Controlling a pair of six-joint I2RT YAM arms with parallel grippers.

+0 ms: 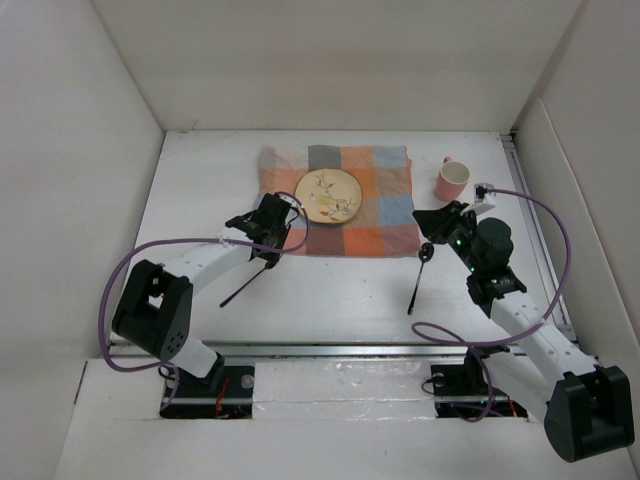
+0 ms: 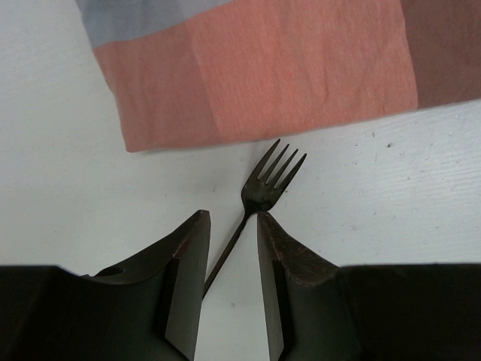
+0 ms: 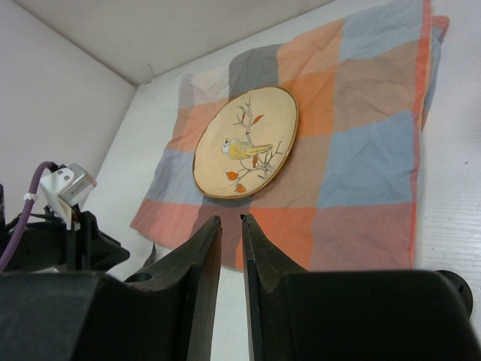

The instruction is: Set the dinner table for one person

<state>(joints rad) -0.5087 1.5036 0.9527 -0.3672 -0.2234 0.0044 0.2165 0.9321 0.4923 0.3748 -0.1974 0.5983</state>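
The white dinner table (image 1: 330, 300) holds an orange-blue checked cloth (image 1: 375, 215) with a round bird-painted plate (image 1: 328, 195) on it. A dark fork (image 1: 243, 285) lies on the table off the cloth's front left corner. In the left wrist view its tines (image 2: 274, 169) point at the cloth (image 2: 263, 68). My left gripper (image 2: 232, 216) is open, low over the fork, with the handle running between the jaws untouched. A dark spoon (image 1: 418, 282) lies off the cloth's front right corner. My right gripper (image 3: 230, 219) is empty with its jaws slightly apart, facing the plate (image 3: 246, 143).
A pink cup (image 1: 452, 181) stands at the back right, just beyond the cloth's right edge. White walls enclose the table on the left, back and right. Purple cables loop beside both arms.
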